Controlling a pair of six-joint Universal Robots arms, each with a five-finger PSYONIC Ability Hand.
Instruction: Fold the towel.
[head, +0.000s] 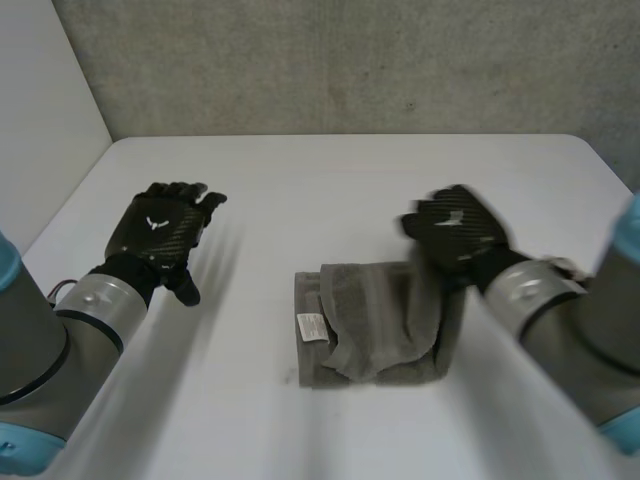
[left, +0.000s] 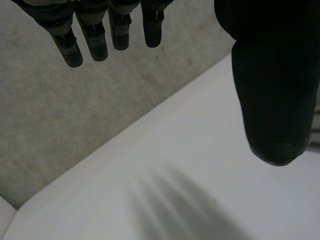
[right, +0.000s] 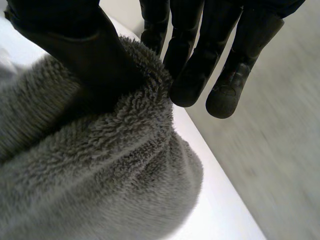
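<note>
The grey towel (head: 370, 325) lay part-folded on the bench (head: 300, 180), right of middle, its right edge pinched by the right hand (head: 458, 228) between thumb and fingers (right: 190, 80) — a fold seemingly in hand, next needing that edge carried across and flattened. The left hand (head: 160, 232) hovered well apart, fingers straight, empty; how many layers sat in the pinch was hidden.

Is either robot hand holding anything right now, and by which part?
The right robot hand pinches the grey fluffy towel by its raised right-side edge, thumb against fingers. The left robot hand holds nothing.
</note>
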